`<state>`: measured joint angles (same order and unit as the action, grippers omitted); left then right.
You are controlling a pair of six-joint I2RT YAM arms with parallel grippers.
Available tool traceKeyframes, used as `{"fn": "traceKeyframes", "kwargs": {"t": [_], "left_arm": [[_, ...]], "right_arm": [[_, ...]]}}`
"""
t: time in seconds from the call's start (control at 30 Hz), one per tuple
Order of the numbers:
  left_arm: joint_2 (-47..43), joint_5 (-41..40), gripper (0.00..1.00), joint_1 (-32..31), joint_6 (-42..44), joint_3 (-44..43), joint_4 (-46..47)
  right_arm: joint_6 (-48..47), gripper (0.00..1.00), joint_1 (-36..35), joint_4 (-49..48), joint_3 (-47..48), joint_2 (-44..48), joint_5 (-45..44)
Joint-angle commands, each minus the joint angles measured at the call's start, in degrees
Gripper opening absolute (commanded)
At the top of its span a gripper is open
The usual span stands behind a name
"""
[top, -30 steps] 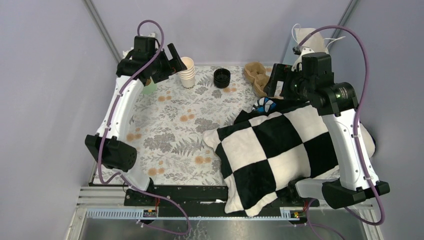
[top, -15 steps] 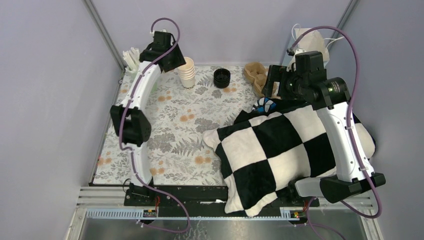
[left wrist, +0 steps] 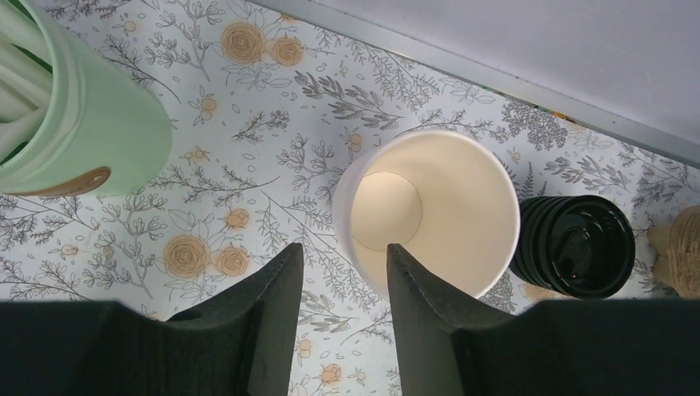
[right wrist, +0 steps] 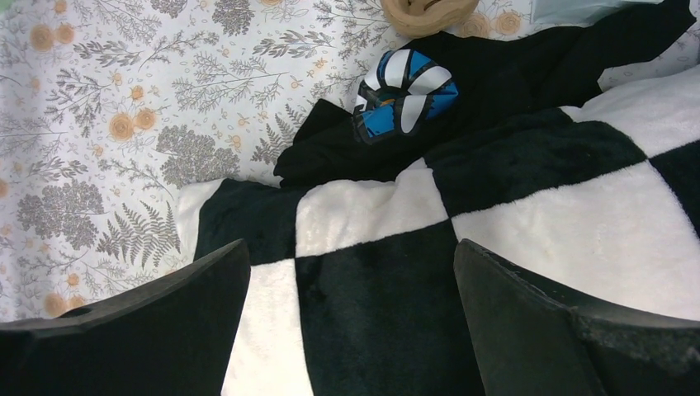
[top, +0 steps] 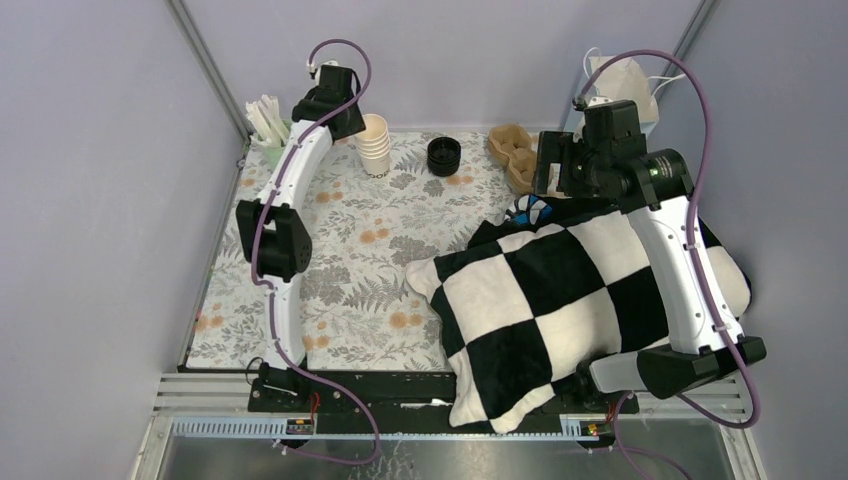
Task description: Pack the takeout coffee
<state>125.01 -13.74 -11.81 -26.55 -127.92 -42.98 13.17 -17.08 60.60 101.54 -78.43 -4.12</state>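
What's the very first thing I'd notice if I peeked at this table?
The big fluffy black-and-white checkered blanket grabs your eye first, sprawled over the near right part of the flowery tablecloth. Just behind it, a bright blue-and-white striped thing peeks out of black fabric. At the far left, the left tool hangs over a stack of cream paper cups, with a stack of black lids to its right.
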Motion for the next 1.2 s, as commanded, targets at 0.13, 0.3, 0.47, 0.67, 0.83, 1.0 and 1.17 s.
{"fn": "traceKeyframes", "kwargs": {"t": [0.13, 0.3, 0.47, 0.67, 0.83, 1.0, 1.17], "left_arm": [[1.9, -0.2, 0.41, -0.3, 1.1, -4.5, 3.8], [3.4, -0.5, 0.33, -0.3, 1.7, -5.8, 3.7], [4.0, -1.7, 0.3, -0.3, 2.1, -5.7, 3.5], [4.6, -1.5, 0.26, -0.3, 1.7, -5.8, 3.4], [4.8, -1.7, 0.17, -0.4, 1.7, -6.3, 3.5], [4.7, -1.8, 0.13, -0.4, 1.8, -6.6, 3.5], [4.1, -2.0, 0.06, -0.4, 1.7, -7.6, 3.4]], "right_arm": [[-1.4, 1.0, 0.1, -2.1, 3.9, -3.7, -0.8], [-1.4, 1.0, 0.1, -2.3, 4.3, -4.5, -0.9], [-1.6, 1.0, 0.1, -2.2, 4.4, -4.7, -1.4], [-1.6, 1.0, 0.1, -2.2, 4.1, -4.7, -1.6], [-1.5, 1.0, 0.1, -2.3, 3.7, -4.8, -1.4], [-1.6, 1.0, 0.1, -2.4, 3.6, -4.9, -1.6], [-1.7, 1.0, 0.1, -2.6, 3.3, -4.9, -1.5]]}}
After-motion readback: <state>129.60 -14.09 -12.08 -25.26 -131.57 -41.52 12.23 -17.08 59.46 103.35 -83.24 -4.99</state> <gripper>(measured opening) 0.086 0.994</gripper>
